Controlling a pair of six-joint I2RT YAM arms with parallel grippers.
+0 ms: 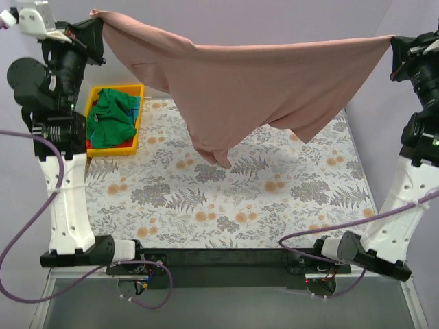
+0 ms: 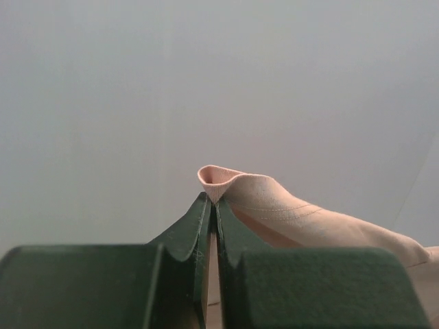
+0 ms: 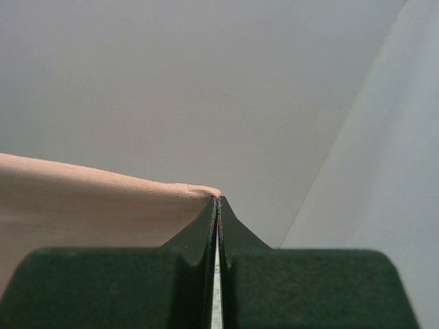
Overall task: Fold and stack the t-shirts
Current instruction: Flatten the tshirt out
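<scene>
1. Overhead, the top camera shows a plain room. Pale lilac-grey walls (image 1: 274, 17) close in a table whose floral cover (image 1: 226, 199) has grey ferns and orange blooms.
2. A large dusty-pink t-shirt (image 1: 274, 89) is stretched in the air above the table's far edge, hung between the two raised arms. It sags in the middle to a bunched fold over the table's centre. Whether that fold touches the cover cannot be told.
3. A yellow bin (image 1: 116, 152) sits at the table's far left corner, with a crumpled green t-shirt (image 1: 110, 116) heaped inside it. Only the top camera shows the bin and the table; both wrist cameras see only wall and pink cloth.
4. The left gripper (image 1: 95, 26) is up beyond the far left corner. Its wrist camera shows the left gripper (image 2: 214, 199) with jaws pressed together, pinching a ribbed hem of the pink t-shirt (image 2: 288, 212) that curls above the tips.
5. The right gripper (image 1: 396, 42) is beyond the far right corner. Up close, the right gripper (image 3: 218, 200) is likewise clamped tight on the edge of the pink t-shirt (image 3: 82, 205), which runs off leftward.
6. Any chest print is hidden in the folds.
</scene>
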